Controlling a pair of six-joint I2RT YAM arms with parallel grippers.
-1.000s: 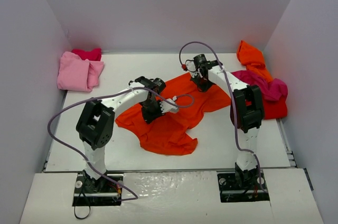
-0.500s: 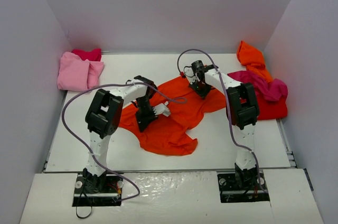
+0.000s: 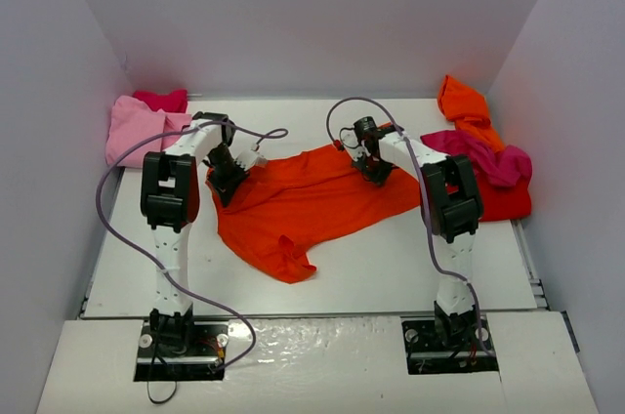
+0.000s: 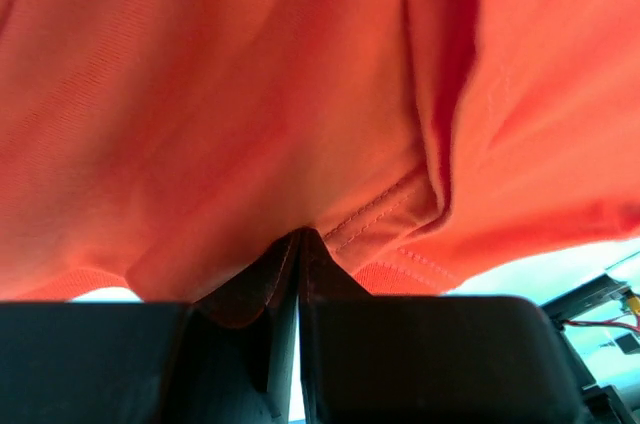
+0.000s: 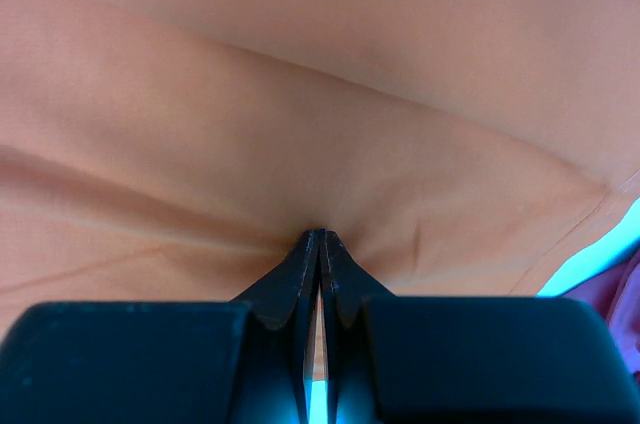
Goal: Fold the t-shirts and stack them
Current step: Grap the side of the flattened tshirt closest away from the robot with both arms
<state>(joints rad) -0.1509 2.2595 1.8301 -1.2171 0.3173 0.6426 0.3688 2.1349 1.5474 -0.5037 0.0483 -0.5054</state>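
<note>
At frame centre the orange shirt [image 3: 303, 204] lies spread on the table [image 3: 410, 258], its upper edge pinched by the left gripper [image 3: 225, 185] and right gripper [image 3: 374, 172], jaws closed on cloth. Pink shirts [image 3: 137, 133] sit upper left.

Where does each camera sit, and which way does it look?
Top: above and behind, looking down on the table; both arms show.
Left wrist: on the left arm, looking past the left gripper into the orange t-shirt.
Right wrist: on the right arm, past the right gripper into the same shirt.
Shared: all see that shirt.
</note>
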